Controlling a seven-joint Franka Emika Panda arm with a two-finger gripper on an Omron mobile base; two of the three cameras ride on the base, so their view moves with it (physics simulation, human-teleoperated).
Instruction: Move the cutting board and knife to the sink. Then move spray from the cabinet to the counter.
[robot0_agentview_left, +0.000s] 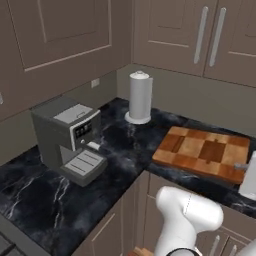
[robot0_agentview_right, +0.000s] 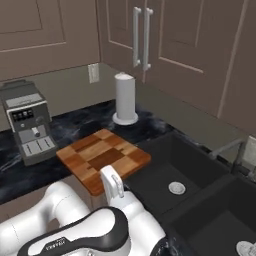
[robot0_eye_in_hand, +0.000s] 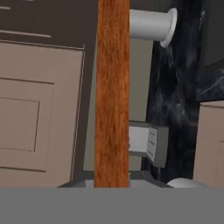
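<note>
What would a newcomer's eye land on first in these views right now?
The checkered wooden cutting board of light and dark brown blocks, held up above the black white-veined marble-look counter at the edge of the dark sink, with the gripper shut on its near edge. Behind it a fat white paper-towel roll stands upright by the wall, and a boxy grey coffee machine sits further left.

Cutting board (robot0_agentview_left: 202, 151): light and dark brown checks; counter (robot0_agentview_left: 35, 195): black, thin white veins; paper-towel roll (robot0_agentview_left: 140, 96): white; coffee machine (robot0_agentview_left: 67, 135): grey; sink (robot0_agentview_right: 200, 200): black.
</note>
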